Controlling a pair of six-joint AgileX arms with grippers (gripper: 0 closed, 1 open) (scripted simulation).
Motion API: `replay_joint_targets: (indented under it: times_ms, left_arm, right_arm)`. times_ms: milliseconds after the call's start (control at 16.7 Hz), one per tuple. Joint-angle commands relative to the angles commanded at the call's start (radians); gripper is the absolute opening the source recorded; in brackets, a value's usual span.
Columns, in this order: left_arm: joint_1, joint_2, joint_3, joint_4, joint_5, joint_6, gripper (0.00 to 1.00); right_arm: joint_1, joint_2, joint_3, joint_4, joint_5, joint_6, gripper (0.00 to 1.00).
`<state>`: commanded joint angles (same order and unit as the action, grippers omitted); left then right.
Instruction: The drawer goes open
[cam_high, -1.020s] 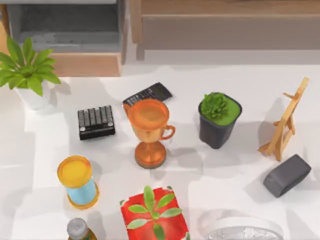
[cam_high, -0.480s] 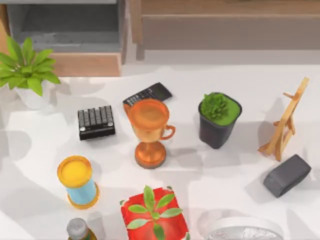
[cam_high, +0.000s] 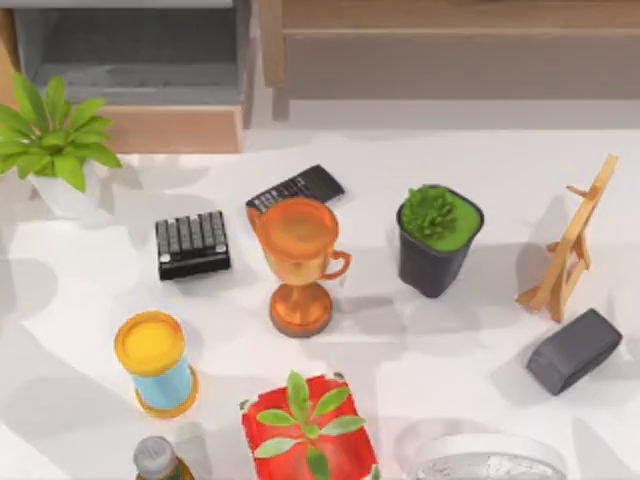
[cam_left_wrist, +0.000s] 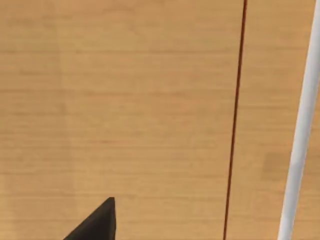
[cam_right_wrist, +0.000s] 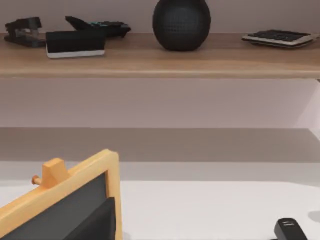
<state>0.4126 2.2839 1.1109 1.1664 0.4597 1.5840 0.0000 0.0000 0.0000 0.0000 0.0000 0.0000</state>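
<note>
The drawer (cam_high: 170, 128) stands pulled out at the table's back left, its tan front panel toward the table and its grey speckled inside (cam_high: 130, 50) showing. In the left wrist view a dark tip of my left gripper (cam_left_wrist: 95, 225) hangs close before a light wooden surface (cam_left_wrist: 125, 100) with a thin dark seam. A dark tip of my right gripper (cam_right_wrist: 97, 225) sits by a small wood-framed blackboard (cam_right_wrist: 65, 200), facing a wall shelf (cam_right_wrist: 160, 60).
On the table stand an orange trophy (cam_high: 298, 262), a black keypad (cam_high: 192, 243), a dark remote (cam_high: 296, 187), two potted plants (cam_high: 55, 140) (cam_high: 436, 238), a wooden easel (cam_high: 570, 245), a grey block (cam_high: 574, 350), a yellow-topped spool (cam_high: 155, 362) and a red box (cam_high: 308, 430).
Shadows on the table's left side have shifted. The drawer and the things on the table have not moved.
</note>
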Motion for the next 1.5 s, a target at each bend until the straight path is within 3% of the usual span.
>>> replay_joint_targets:
  times_ms: [540, 1320, 1500]
  left_arm:
    - [-0.019, 0.05, 0.104, -0.052, -0.019, 0.0, 1.0]
    - [-0.019, 0.05, 0.104, -0.052, -0.019, 0.0, 0.02]
    - [-0.019, 0.05, 0.104, -0.052, -0.019, 0.0, 0.0]
  right_arm:
    - [0.0, 0.0, 0.0, 0.0, 0.0, 0.0, 1.0]
    - [0.0, 0.0, 0.0, 0.0, 0.0, 0.0, 1.0]
    - [0.0, 0.0, 0.0, 0.0, 0.0, 0.0, 1.0]
